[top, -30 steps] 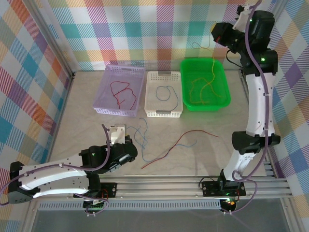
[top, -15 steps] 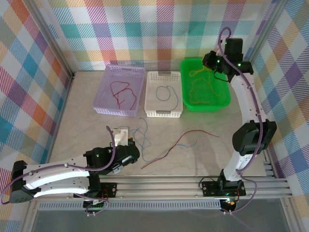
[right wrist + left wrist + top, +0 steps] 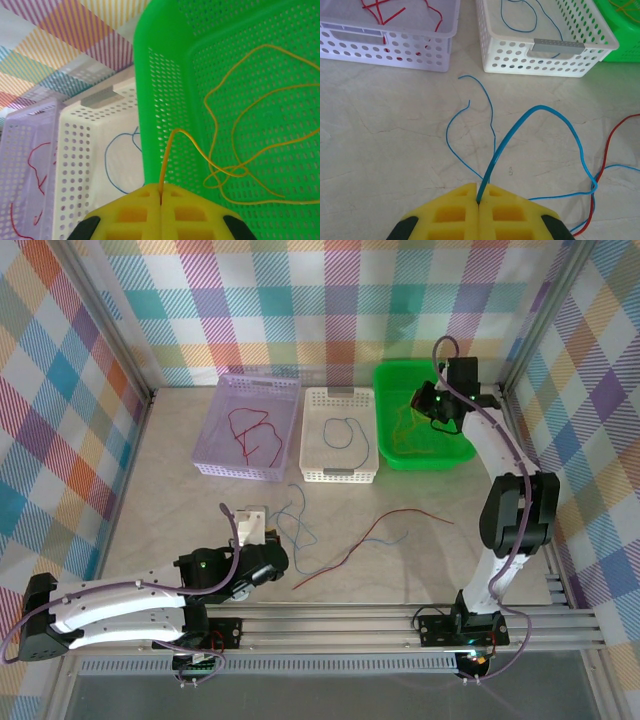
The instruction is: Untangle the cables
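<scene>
A thin blue cable [image 3: 540, 108] arches up from the table, and my left gripper [image 3: 479, 200] is shut on one end of it, low over the near-left table [image 3: 256, 524]. The cable's loops [image 3: 297, 522] cross a red cable [image 3: 372, 533] lying on the table. My right gripper [image 3: 161, 192] is shut on a yellow-orange cable [image 3: 232, 171] whose loops lie inside the green basket [image 3: 160, 75]. That gripper [image 3: 424, 406] hangs over the basket's left part.
Three baskets stand in a row at the back. The purple basket [image 3: 213, 440] holds a red cable [image 3: 250, 432]. The white basket [image 3: 340, 476] holds a blue cable [image 3: 345, 435]. The green basket [image 3: 462, 448] is on the right, with walls close behind.
My right arm has swung down from high above the green basket to just over it, lowering the yellow-orange cable inside. My left gripper has sunk slightly with the blue cable.
</scene>
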